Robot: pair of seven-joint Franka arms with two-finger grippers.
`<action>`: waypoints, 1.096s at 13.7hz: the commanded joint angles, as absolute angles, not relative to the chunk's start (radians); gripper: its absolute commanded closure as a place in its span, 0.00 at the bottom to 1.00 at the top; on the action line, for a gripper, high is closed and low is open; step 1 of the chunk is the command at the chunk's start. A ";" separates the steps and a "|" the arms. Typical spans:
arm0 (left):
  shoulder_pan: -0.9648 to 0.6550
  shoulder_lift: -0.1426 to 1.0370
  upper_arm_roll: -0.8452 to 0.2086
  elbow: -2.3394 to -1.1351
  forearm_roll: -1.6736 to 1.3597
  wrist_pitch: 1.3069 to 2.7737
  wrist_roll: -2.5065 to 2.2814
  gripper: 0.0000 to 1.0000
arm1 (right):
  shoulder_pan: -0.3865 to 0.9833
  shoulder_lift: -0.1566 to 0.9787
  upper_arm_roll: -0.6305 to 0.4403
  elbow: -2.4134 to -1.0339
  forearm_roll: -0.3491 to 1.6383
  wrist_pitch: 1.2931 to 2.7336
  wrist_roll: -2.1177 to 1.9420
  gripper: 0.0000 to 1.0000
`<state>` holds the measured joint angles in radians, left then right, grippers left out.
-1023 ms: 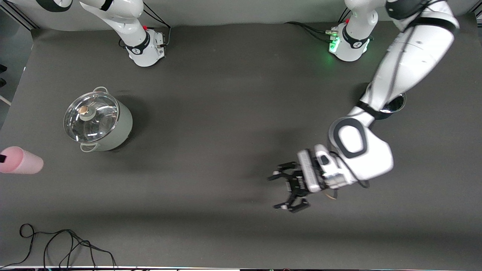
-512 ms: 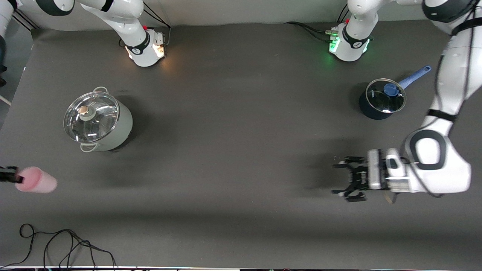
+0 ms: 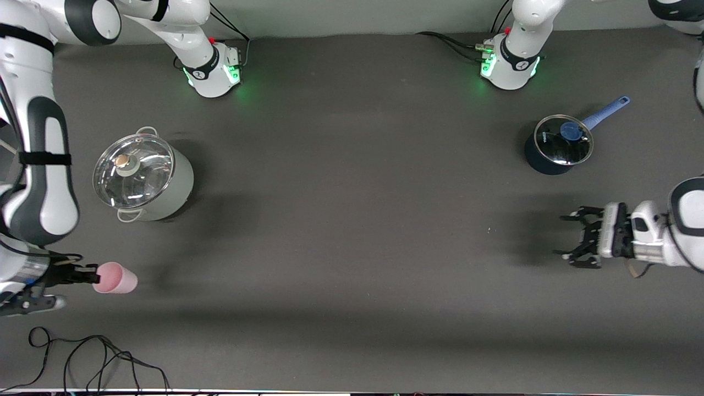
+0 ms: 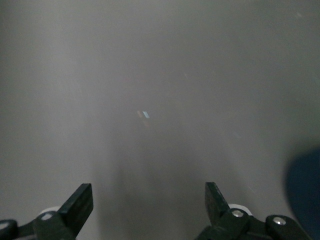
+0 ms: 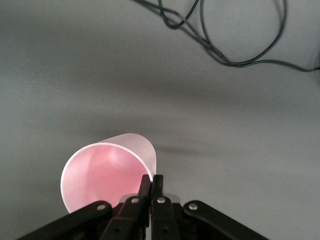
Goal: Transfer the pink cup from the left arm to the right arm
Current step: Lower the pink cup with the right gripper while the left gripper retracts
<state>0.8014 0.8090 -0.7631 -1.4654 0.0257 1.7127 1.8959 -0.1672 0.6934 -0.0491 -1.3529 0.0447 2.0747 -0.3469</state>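
Fingers of the right gripper [image 3: 91, 272] pinch the pink cup [image 3: 115, 278] near a steel pot [image 3: 144, 175] and loose cable [image 3: 93, 357], while the left gripper [image 3: 575, 236] hangs spread beside a blue saucepan [image 3: 558, 146].

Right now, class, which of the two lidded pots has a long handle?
The small dark blue saucepan near the left arm's end; the grey stockpot has only short loop handles.
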 commanded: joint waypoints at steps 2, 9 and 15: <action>0.810 0.628 -0.718 -1.508 0.110 1.635 1.732 0.00 | -0.152 0.741 -0.049 -1.350 0.040 2.135 -0.370 1.00; 0.810 0.445 -0.653 -1.467 0.146 1.628 1.386 0.00 | -0.152 0.805 -0.048 -1.348 0.038 2.174 -0.373 1.00; 0.808 0.413 -0.655 -1.422 0.141 1.664 1.058 0.00 | -0.153 0.802 -0.049 -1.344 0.035 2.171 -0.373 0.01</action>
<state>0.8180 0.4190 -0.6657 -1.4435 0.1326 1.6589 1.1589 -0.1523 0.7991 -0.0485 -1.3512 0.0425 2.1630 -0.3554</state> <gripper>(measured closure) 0.000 0.661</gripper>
